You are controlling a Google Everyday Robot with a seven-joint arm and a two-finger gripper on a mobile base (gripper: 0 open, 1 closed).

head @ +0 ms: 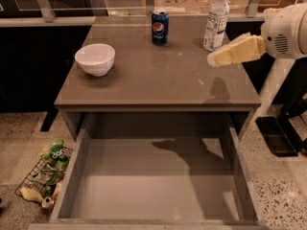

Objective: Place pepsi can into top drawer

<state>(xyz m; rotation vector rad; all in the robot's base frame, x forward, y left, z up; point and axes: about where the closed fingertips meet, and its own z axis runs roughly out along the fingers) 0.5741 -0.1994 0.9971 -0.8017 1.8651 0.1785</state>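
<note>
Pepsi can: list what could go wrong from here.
1. The bottle stands just beyond the end effector, which hovers over the table's right side; swinging toward the pepsi can could topple it.
2. The can sits by the far edge; a glancing contact might knock it over.

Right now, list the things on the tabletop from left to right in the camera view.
white bowl → pepsi can → water bottle. The gripper hovers above the table's right side, overlapping the bottle's span, so it is unranked.
</note>
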